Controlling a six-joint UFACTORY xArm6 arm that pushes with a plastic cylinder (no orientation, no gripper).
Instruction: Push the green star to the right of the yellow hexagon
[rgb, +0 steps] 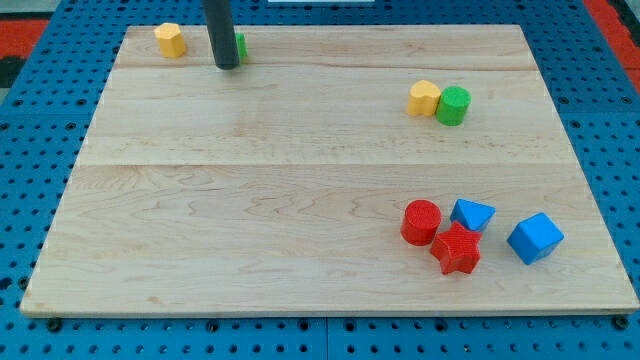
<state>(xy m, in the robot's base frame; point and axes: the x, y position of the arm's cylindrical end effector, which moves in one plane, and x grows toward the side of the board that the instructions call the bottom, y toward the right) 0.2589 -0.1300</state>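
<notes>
At far top-left of the bench (300, 200) sits a yellow hexagon (171, 39). Just right of it, my tip (227, 65) stands in front of the green star (241, 45), hiding most of it; only a green sliver shows on the rod's right. No fingers on this rig, so no grip to report. Star looks already right of the hexagon, prob. near done. Further right: yellow block (424, 98) touching a green cylinder (453, 105). Bottom right: red cylinder (421, 221), red star (457, 249), blue triangle-ish block (472, 214), blue cube (535, 237).
</notes>
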